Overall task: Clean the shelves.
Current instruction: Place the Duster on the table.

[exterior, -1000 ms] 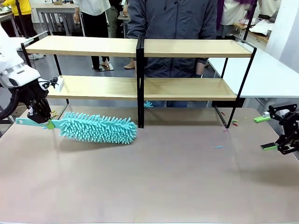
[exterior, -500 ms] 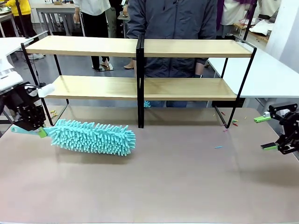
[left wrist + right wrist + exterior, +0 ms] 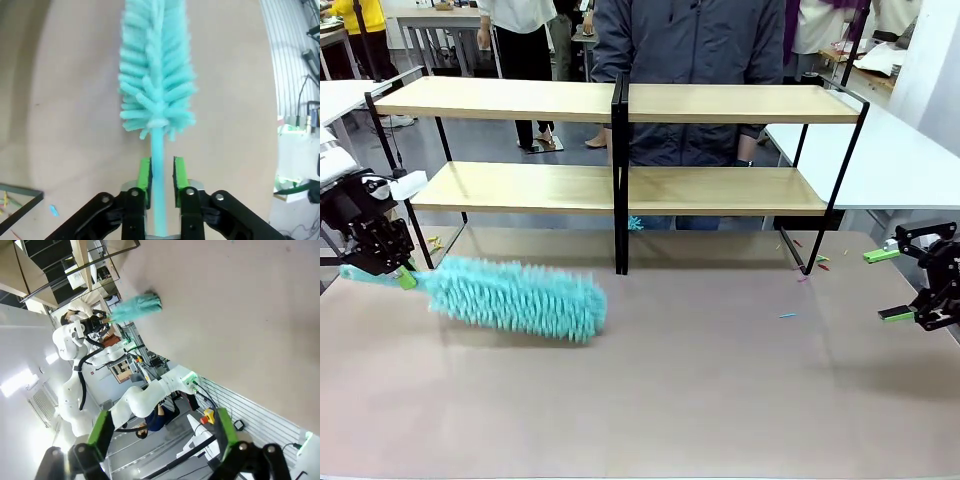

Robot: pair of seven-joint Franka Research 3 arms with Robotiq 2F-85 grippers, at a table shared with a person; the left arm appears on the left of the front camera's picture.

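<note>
Front view: the left gripper (image 3: 382, 262) sits at the left edge of the frame. It is at the thin handle of a teal duster (image 3: 510, 297). From here I cannot tell how tightly it holds. The duster's fluffy head is still above the tan table (image 3: 700, 400), left of the middle, and looks blurred. The shelves (image 3: 620, 170) stand across the upper half of the frame: two long, smooth, light-wood boards in a thin black metal frame with a post in the middle. Both boards look bare. A person (image 3: 690, 60) stands behind them. The right gripper (image 3: 895, 285) waits at the right edge, its green pads apart and holding nothing.

I think the step in hand is putting the duster down. Next, the arm needs to back away without dragging the handle.

Left wrist view: the two green pads (image 3: 145, 172) stand on each side of the smooth teal handle with a small gap, so the grip looks let go. The head is made of many soft, fat, noodle-like tufts. It points to the top of the frame.

Right wrist view: the right gripper's own pads are spread wide at the bottom. The duster is a small teal blob in the upper left, and a corner of the shelves shows above it.
</note>
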